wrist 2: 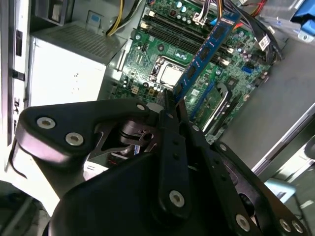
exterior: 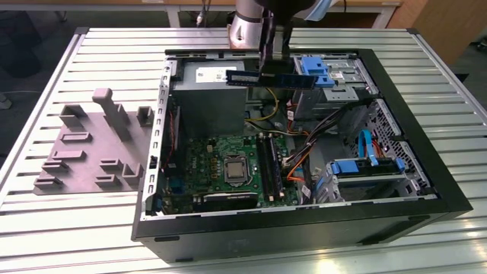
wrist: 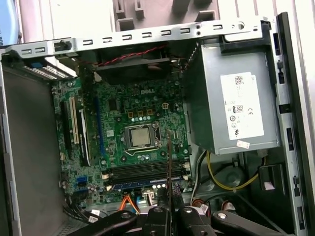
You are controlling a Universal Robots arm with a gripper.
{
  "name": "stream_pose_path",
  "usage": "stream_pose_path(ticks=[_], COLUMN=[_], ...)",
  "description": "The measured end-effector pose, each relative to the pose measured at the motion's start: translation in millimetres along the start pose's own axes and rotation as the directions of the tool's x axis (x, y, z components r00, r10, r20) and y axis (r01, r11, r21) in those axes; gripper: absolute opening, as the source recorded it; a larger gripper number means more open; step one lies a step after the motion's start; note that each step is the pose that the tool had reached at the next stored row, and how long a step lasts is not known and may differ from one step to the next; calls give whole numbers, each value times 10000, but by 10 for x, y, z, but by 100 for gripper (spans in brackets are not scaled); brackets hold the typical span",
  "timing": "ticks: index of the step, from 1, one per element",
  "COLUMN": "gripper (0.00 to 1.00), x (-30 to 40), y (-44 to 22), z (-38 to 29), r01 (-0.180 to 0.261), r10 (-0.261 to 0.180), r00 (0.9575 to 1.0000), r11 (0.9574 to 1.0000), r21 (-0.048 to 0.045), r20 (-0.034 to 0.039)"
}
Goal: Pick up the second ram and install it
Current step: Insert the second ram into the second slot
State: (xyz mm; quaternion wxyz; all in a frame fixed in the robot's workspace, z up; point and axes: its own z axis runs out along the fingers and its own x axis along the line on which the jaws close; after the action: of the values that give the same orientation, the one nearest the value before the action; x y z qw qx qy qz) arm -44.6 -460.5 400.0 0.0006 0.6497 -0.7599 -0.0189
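A slatted metal table carries an open black computer case lying on its side, with its interior facing up. Inside the case, a grey power supply box fills the far corner toward the exterior view's left, and in the first wrist view it bears a white label on its side. The green motherboard lies on the floor of the case nearer the front edge, with a silver processor socket at its middle and long black memory slots running just beside it. Blue plastic drive brackets sit at the far side of the case and another blue bracket sits near the exterior view's right. On the table, right beside the case toward the exterior view's left, stands a grey plastic fixture block with upright posts. The arm comes down from above over the far part of the case. Its gripper is closed on the second ram, pinching the stick near its middle so that it hangs level above the power supply and drive bay area, clear of the motherboard. In the second wrist view the second ram juts out from between the black fingers, its blue face and dark chips showing over the board below.
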Motion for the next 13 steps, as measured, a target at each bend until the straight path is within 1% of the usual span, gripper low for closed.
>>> stream_pose_path(ticks=[3, 6, 9, 11, 13], gripper=[14, 14, 14, 14, 14], x=[0, 0, 0, 1, 1], y=[0, 0, -1, -1, -1], z=[6, 13, 21, 26, 30], r01=[-471, -957, -1487, -1848, -2116], r10=[471, 957, 1487, 1848, 2116], r00=[9989, 9954, 9889, 9828, 9774], r11=[9989, 9954, 9889, 9828, 9773], r21=[12, 23, 37, 46, 58], r20=[9, 18, 26, 30, 22])
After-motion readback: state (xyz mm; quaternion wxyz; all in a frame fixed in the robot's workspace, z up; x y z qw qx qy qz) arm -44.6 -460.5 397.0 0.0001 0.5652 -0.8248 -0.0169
